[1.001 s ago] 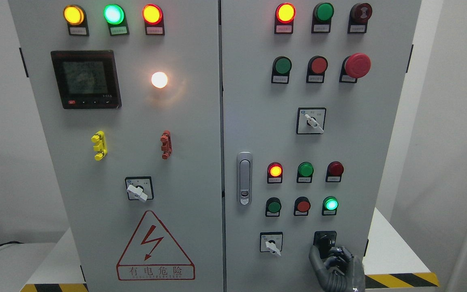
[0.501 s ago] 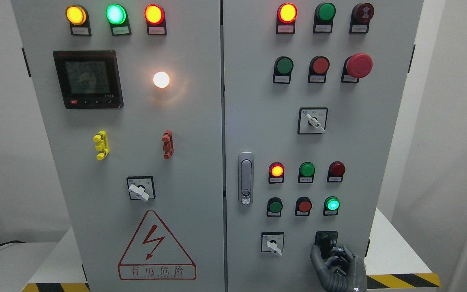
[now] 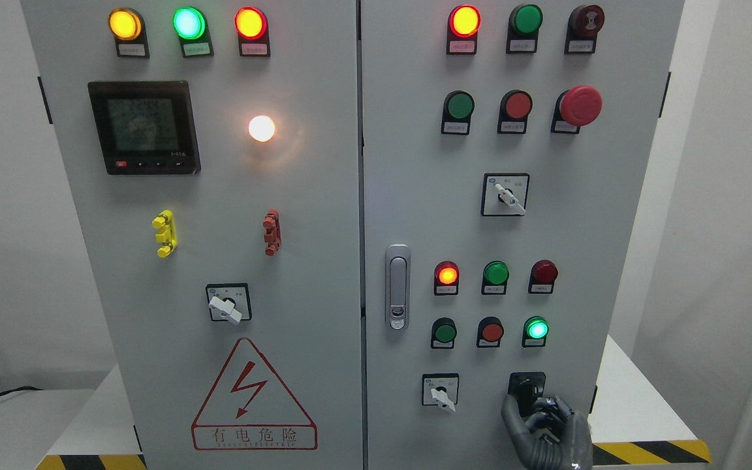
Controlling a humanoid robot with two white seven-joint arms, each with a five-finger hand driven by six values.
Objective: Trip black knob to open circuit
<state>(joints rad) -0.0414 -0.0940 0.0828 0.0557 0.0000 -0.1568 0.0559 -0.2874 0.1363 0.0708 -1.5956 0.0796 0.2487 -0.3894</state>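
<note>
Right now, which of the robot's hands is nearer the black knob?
The right hand. It sits at the black knob, just below it, fingers up against it. The left hand is out of view.

A white table edged with hazard striping carries the grey electrical cabinet

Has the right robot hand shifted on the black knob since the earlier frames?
No. The right robot hand stays at the black knob; the whole view drifts slightly.
</note>
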